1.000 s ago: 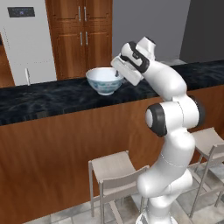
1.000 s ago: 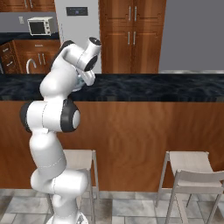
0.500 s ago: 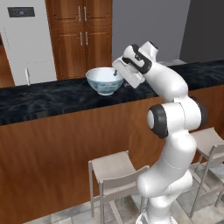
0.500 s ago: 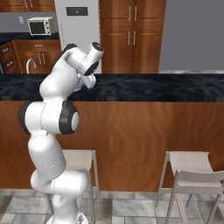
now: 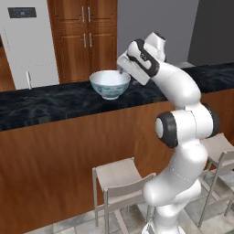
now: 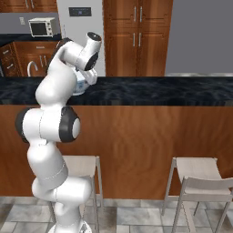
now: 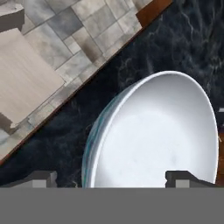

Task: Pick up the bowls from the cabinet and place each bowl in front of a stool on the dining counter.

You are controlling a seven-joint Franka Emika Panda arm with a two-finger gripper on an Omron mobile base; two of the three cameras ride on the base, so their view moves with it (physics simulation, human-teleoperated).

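Observation:
A white bowl point(image 5: 109, 84) with a blue pattern outside stands upright on the black marbled dining counter point(image 5: 45, 103), above a stool point(image 5: 117, 175). My gripper point(image 5: 123, 71) hangs at the bowl's right rim, open, its jaws apart on either side of the rim with nothing gripped. In the hand view the bowl's rim lies between the two fingertips point(image 7: 43, 177), and my gripper point(image 7: 112, 177) stands wide. From the right base view the arm covers most of the bowl point(image 6: 79, 87) and my gripper point(image 6: 85, 82) is just above it. The cabinet is out of view.
A second stool point(image 6: 195, 170) stands to the right under the counter's brown front point(image 6: 136, 145). Behind the counter are a tall wooden pantry point(image 5: 87, 39), a white fridge point(image 5: 25, 43) and a microwave point(image 6: 42, 27).
The jaws have opened and let go of the bowl, which now rests on the counter. The arm has hardly moved.

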